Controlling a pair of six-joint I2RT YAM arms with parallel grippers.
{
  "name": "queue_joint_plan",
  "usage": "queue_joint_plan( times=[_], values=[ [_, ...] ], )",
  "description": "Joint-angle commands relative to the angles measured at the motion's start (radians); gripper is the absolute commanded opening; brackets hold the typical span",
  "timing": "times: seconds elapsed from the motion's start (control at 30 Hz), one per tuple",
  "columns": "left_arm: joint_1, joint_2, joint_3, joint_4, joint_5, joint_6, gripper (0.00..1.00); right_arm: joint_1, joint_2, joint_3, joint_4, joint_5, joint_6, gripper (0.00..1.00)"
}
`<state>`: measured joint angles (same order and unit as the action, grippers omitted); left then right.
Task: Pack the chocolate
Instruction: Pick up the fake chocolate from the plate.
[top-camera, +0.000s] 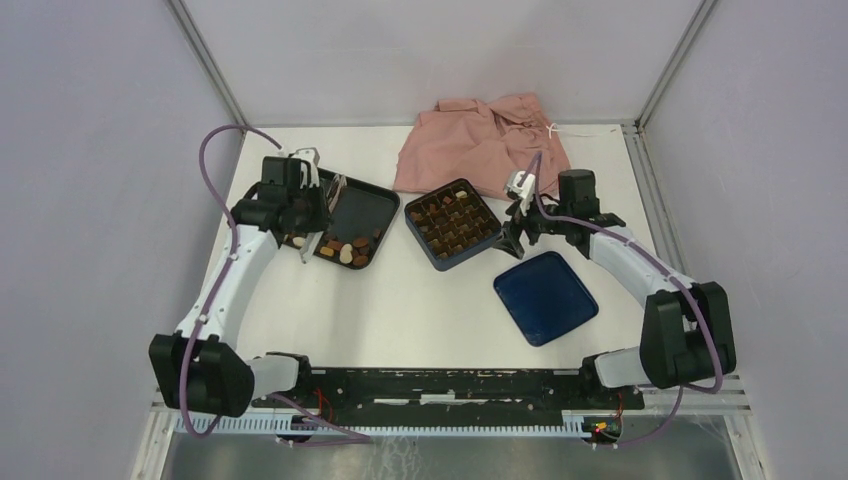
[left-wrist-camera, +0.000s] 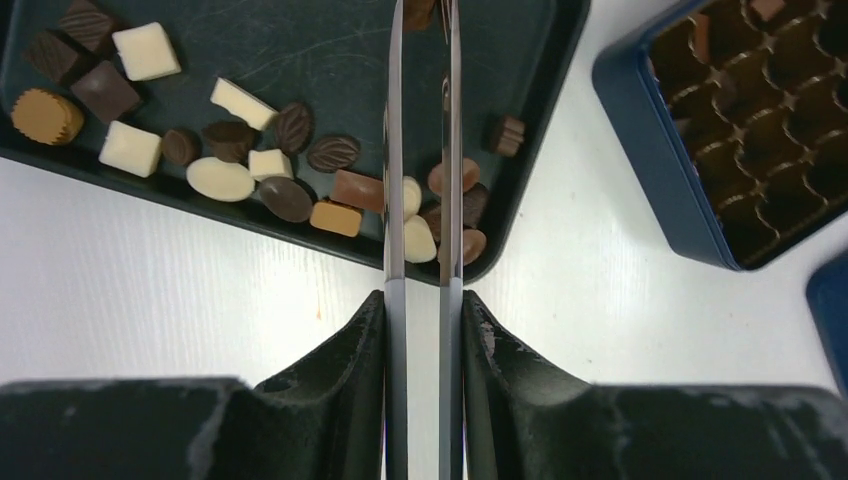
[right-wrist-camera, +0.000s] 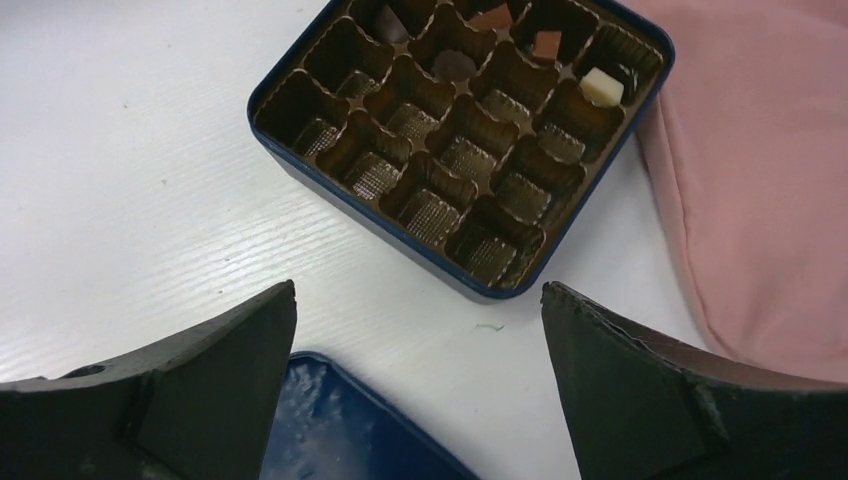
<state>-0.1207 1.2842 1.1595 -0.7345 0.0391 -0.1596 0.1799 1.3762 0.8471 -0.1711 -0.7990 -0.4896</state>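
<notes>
Loose chocolate, dark, tan and white pieces, lies along the near edge of the black tray; it also shows in the left wrist view. My left gripper is shut on thin metal tongs that reach over the tray; a brown piece shows between their tips at the frame's top edge. The blue box with a gridded insert holds a few pieces in its far row. My right gripper is open and empty, just near the box's corner.
The blue lid lies flat on the table under the right gripper, also seen in the right wrist view. A pink cloth lies behind the box. The box sits between tray and right arm.
</notes>
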Motion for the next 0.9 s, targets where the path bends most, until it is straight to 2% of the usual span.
queue_joint_plan(
  times=[0.0, 0.13, 0.2, 0.33, 0.4, 0.57, 0.87],
  values=[
    [0.004, -0.091, -0.075, 0.079, 0.100, -0.048, 0.02, 0.051, 0.055, 0.106, 0.022, 0.088, -0.110, 0.98],
    [0.004, -0.144, -0.111, 0.091, 0.105, -0.050, 0.02, 0.069, 0.178, 0.258, 0.042, 0.195, 0.012, 0.98],
    [0.004, -0.163, -0.119, 0.102, 0.128, -0.059, 0.02, 0.077, 0.260, 0.361, 0.011, 0.269, 0.079, 0.95],
    [0.004, -0.195, -0.122, 0.125, 0.213, -0.085, 0.02, 0.085, 0.415, 0.501, -0.083, 0.322, 0.147, 0.79],
    [0.004, -0.211, -0.125, 0.127, 0.242, -0.091, 0.02, 0.086, 0.463, 0.540, -0.102, 0.347, 0.167, 0.74],
    [0.004, -0.247, -0.136, 0.117, 0.272, -0.093, 0.02, 0.089, 0.542, 0.617, -0.135, 0.349, 0.194, 0.67],
    [0.003, -0.262, -0.137, 0.144, 0.337, -0.137, 0.02, 0.088, 0.650, 0.683, -0.131, 0.294, 0.261, 0.65]
  ],
)
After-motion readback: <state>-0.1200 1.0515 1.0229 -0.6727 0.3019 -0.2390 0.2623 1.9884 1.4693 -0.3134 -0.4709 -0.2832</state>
